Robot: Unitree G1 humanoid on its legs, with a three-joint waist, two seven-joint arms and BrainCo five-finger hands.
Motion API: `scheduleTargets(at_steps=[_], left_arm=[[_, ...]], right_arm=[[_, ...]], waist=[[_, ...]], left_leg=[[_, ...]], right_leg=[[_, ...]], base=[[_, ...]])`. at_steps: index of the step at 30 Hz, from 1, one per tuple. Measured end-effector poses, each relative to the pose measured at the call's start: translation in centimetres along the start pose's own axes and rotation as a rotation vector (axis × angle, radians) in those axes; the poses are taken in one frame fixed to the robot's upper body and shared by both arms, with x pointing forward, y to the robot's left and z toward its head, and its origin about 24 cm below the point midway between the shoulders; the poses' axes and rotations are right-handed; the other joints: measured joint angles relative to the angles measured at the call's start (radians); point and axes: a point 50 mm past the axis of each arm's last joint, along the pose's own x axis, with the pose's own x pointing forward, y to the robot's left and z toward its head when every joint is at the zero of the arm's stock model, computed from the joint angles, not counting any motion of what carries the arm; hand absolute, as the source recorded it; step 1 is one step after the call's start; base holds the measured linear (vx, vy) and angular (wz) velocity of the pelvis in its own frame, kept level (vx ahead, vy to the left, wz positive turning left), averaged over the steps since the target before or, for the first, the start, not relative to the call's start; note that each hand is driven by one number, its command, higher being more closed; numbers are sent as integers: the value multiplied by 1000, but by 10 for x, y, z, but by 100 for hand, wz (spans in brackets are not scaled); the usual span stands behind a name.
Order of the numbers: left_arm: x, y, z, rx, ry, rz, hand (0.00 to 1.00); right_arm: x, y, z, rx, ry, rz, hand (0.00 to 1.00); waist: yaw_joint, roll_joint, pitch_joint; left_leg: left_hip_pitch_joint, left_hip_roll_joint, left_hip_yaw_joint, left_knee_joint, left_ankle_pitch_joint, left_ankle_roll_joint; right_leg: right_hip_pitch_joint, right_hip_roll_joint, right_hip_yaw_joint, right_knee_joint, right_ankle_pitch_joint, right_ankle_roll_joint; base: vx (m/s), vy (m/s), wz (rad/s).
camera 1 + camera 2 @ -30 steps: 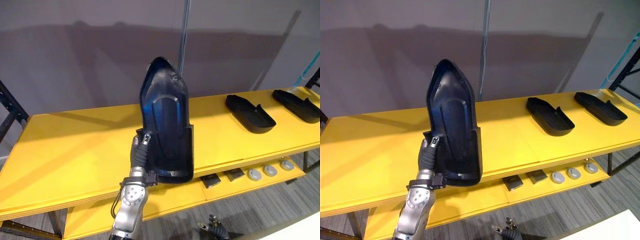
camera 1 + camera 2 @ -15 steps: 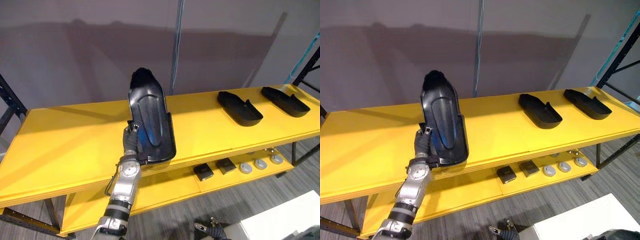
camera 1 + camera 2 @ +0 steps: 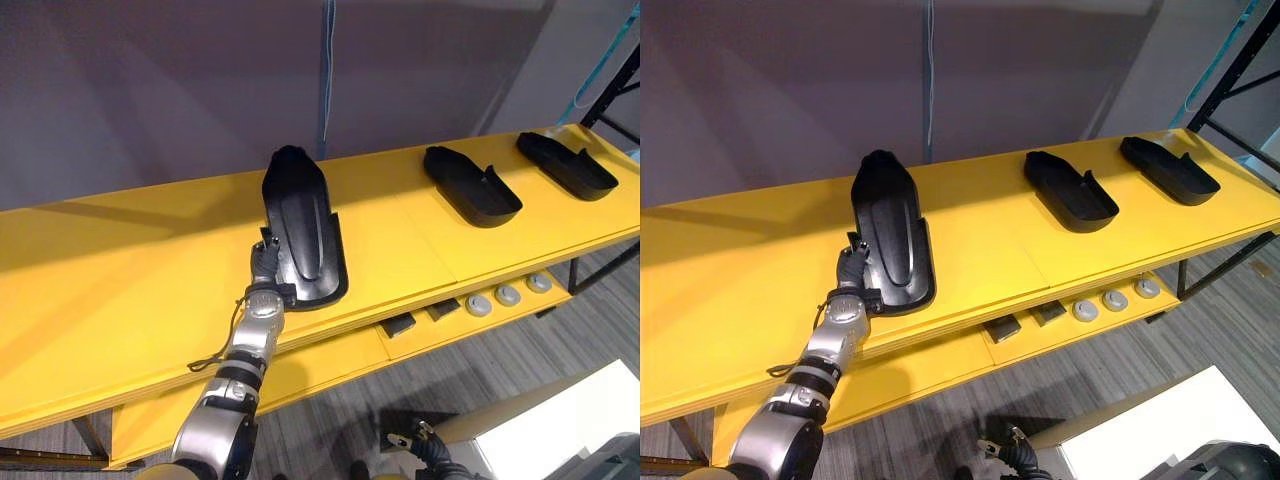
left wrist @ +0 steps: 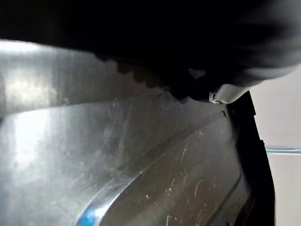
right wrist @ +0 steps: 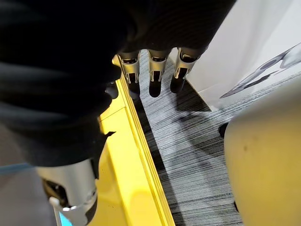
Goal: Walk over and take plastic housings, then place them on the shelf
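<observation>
Now that the long black plastic housing (image 3: pixel 303 228) has tipped down from upright onto the yellow shelf (image 3: pixel 120 270), left hand (image 3: pixel 264 264) still grips its near edge, so release looks next. Right hand (image 5: pixel 155 84) hangs loose.

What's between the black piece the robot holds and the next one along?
Nothing, only bare yellow shelf between the held housing and the next housing, in both eye views.

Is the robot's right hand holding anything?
No, the right hand hangs open over the grey floor; the left hand grips the black housing.
</observation>
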Motion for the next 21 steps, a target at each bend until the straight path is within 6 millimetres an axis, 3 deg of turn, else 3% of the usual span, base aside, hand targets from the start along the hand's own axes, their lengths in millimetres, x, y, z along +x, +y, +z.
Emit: scheduleTargets(at_steps=[3, 4, 15, 21], left_arm=[[5, -3, 10, -2, -14, -3, 100], [6, -4, 12, -14, -15, -5, 0], [10, -15, 22, -53, -6, -30, 0], [13, -21, 32, -178, 14, -41, 0]], right_arm=[[2, 1, 4, 4, -13, 3, 0], [2, 1, 5, 3, -15, 5, 0], [2, 0, 9, 11, -32, 1, 0], [3, -2, 11, 16, -37, -7, 0]], waist=[[-2, 1, 24], [-2, 1, 25], [-3, 8, 45], [-4, 19, 53]], left_leg=[[0, -1, 6, 0, -2, -2], [-7, 0, 10, 0, -2, -2], [-13, 2, 28, -1, -3, -4], [-13, 2, 28, -1, -3, -4]], right_leg=[[-4, -1, 10, 1, 0, 0], [-15, -1, 15, 2, 0, 0], [-36, 2, 25, 18, 0, 1], [-33, 3, 24, 11, 0, 1]], base=[[-27, 22, -11], [-58, 16, -10], [-40, 12, -5], [0, 0, 0]])
